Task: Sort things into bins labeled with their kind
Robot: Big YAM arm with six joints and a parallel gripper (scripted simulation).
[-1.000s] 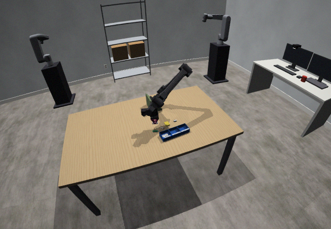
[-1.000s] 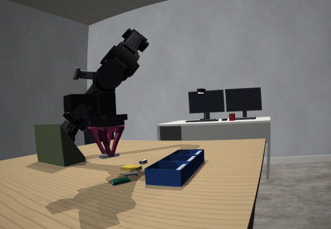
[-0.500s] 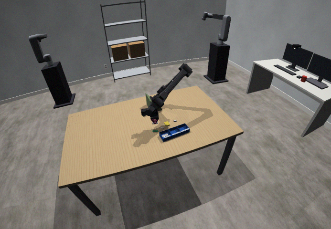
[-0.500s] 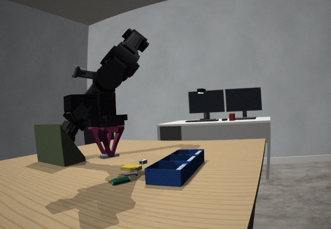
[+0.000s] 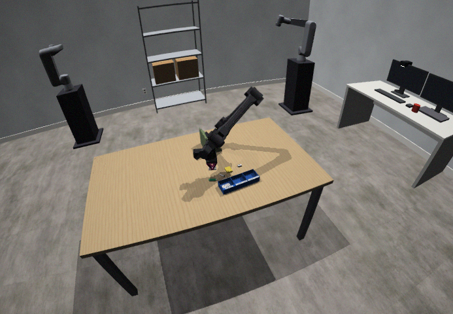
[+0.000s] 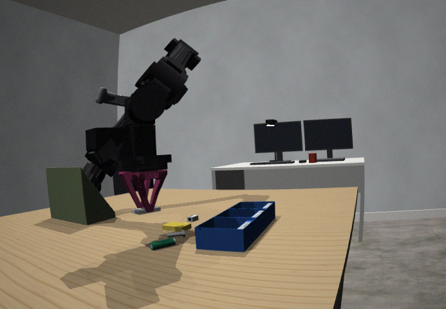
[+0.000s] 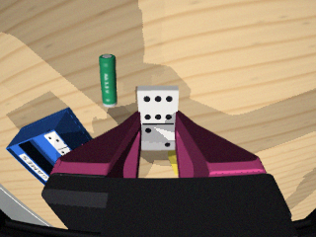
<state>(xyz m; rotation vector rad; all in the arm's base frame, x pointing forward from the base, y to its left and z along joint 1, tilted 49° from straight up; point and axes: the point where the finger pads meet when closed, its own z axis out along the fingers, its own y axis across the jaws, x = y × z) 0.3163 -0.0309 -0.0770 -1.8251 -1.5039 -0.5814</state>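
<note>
My gripper (image 5: 212, 167) (image 6: 147, 208) (image 7: 158, 118) is shut on a white domino (image 6: 136, 210) (image 7: 158, 105), held above the table behind the small things. A blue three-compartment bin row (image 6: 219, 239) (image 7: 31, 129) stands on the table; one label reads GAMES (image 7: 35, 167), and another domino (image 5: 227, 186) (image 7: 55, 140) lies in that end compartment. The other labels are unreadable. A green battery (image 5: 212, 180) (image 6: 163, 244) (image 7: 108, 80), a grey bolt (image 6: 175, 234), a yellow block (image 5: 227, 169) (image 6: 176, 226) and a small white-grey piece with a dark hole (image 5: 239, 165) (image 6: 193, 218) lie near the bins.
A green wedge-shaped block (image 5: 202, 137) (image 6: 65, 194) stands on the table (image 5: 134, 199) beside the arm, behind the gripper. The bolt lies between the battery and the yellow block, close to the bin row's end.
</note>
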